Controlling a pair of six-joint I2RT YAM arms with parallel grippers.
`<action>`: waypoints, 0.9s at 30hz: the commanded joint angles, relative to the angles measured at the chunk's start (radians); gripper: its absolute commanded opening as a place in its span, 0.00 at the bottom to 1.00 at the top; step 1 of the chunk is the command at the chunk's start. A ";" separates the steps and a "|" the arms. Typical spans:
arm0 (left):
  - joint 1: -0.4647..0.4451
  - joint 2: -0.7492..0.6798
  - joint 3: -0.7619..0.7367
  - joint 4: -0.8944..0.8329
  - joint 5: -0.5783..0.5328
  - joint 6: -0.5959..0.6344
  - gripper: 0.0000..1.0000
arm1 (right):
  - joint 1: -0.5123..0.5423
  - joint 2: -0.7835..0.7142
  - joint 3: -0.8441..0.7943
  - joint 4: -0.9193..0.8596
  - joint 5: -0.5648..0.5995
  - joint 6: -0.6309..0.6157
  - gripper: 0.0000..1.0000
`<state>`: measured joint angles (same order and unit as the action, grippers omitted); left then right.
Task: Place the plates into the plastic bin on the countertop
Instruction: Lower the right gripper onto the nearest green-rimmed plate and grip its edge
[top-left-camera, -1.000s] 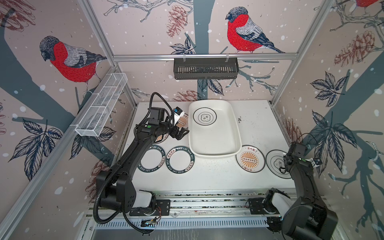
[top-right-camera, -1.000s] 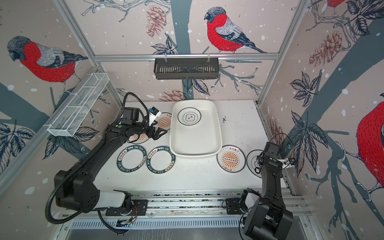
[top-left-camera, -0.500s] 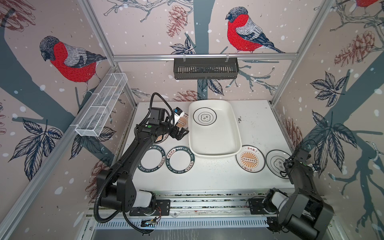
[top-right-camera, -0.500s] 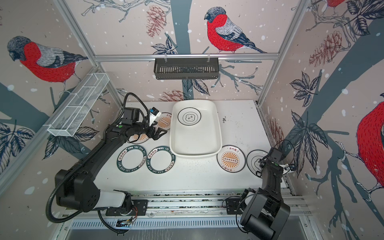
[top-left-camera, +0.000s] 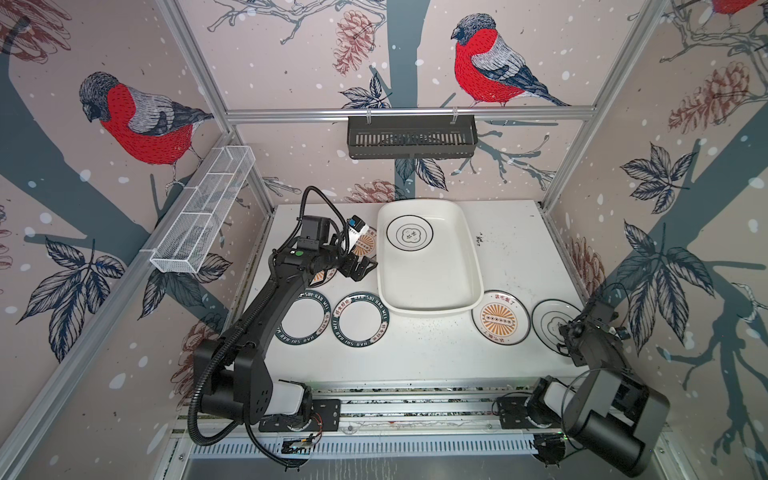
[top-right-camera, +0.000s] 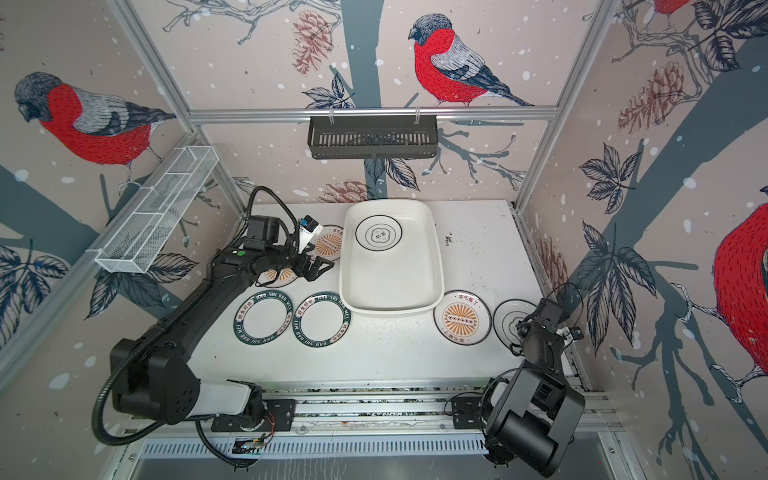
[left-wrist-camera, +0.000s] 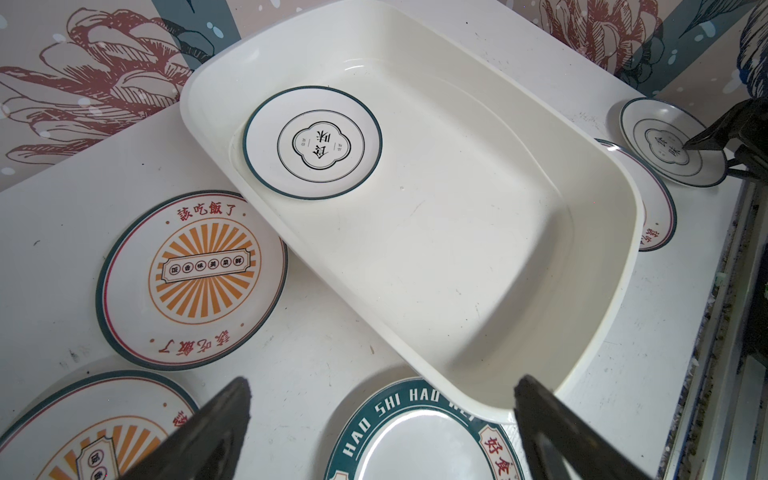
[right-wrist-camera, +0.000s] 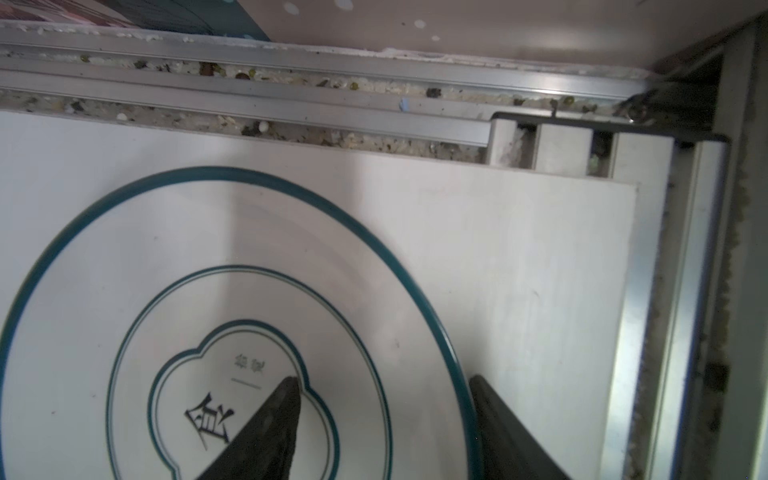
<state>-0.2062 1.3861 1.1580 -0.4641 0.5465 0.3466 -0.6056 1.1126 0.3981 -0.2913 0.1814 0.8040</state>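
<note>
Right hand (right-wrist-camera: 384, 379) straddles the rim of the line-motif plate (right-wrist-camera: 208, 249), unclenched, seemingly for an edge pinch; left hand (left-wrist-camera: 383, 379) hangs released near the bin (left-wrist-camera: 436, 257).

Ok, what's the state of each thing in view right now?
Plastic bin: holds one line-motif plate.
Second line-motif plate: on countertop, not in bin.
Sunburst plates: three, on countertop, outside bin.
Green-lettered plates: two, on countertop, outside bin.
Left gripper: open, empty.
Right gripper: open, straddling second plate's rim.
</note>
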 joint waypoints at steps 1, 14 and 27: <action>-0.003 -0.004 0.009 -0.013 -0.001 0.019 0.99 | 0.000 0.010 -0.014 0.055 -0.071 -0.021 0.63; -0.004 -0.002 0.007 -0.005 0.000 0.008 0.98 | 0.000 0.091 -0.010 0.203 -0.253 -0.117 0.59; -0.005 0.008 0.008 0.003 -0.005 -0.005 0.98 | 0.023 0.233 0.007 0.364 -0.457 -0.190 0.53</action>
<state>-0.2104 1.3949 1.1599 -0.4675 0.5446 0.3389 -0.5930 1.3178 0.4076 0.1234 -0.1921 0.6250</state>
